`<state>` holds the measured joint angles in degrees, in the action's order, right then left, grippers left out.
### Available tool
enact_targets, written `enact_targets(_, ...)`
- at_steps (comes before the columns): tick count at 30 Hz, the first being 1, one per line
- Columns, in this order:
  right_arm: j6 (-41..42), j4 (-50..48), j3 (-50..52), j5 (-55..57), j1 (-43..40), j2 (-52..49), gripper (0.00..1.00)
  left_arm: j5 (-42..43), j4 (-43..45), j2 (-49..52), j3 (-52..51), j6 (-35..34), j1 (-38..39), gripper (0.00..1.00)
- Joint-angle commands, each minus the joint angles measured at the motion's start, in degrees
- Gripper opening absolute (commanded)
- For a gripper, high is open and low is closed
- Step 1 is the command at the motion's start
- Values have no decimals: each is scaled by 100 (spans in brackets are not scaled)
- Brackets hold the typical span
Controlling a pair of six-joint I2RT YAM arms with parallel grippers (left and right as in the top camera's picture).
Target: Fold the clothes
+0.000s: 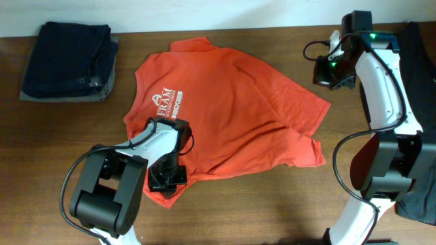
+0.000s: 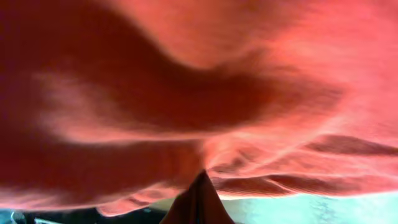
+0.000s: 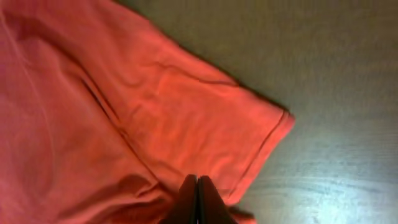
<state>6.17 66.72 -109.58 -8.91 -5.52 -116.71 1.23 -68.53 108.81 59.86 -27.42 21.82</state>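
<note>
The red-orange T-shirt (image 1: 231, 109) lies spread on the wooden table, with white lettering (image 1: 169, 99) on its chest. My left gripper (image 1: 168, 175) is down at the shirt's lower-left hem. In the left wrist view the red fabric (image 2: 205, 93) fills the frame and bunches at the shut fingertips (image 2: 200, 196), so the gripper is shut on the shirt. My right gripper (image 1: 328, 76) hovers off the shirt's upper right. In the right wrist view its fingers (image 3: 197, 198) are pressed together and hold nothing, above the sleeve (image 3: 211, 118).
A stack of dark navy folded garments with a grey one (image 1: 68, 60) sits at the back left corner. A black garment (image 1: 419, 47) lies along the right edge behind the right arm. Bare wood (image 1: 272, 211) lies in front of the shirt.
</note>
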Motion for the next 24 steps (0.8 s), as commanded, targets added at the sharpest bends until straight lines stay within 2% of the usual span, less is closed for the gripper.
enact_targets(1,98,-90,31,-114,26,-282,4,-260,-13,-463,4,-337,-90,1)
enact_targets(9,127,205,31,-203,26,-988,4,-282,-52,-1255,85,-245,-254,1)
enact_targets(24,166,-61,31,-92,20,-1700,4,-450,-52,-1300,85,-162,-256,1)
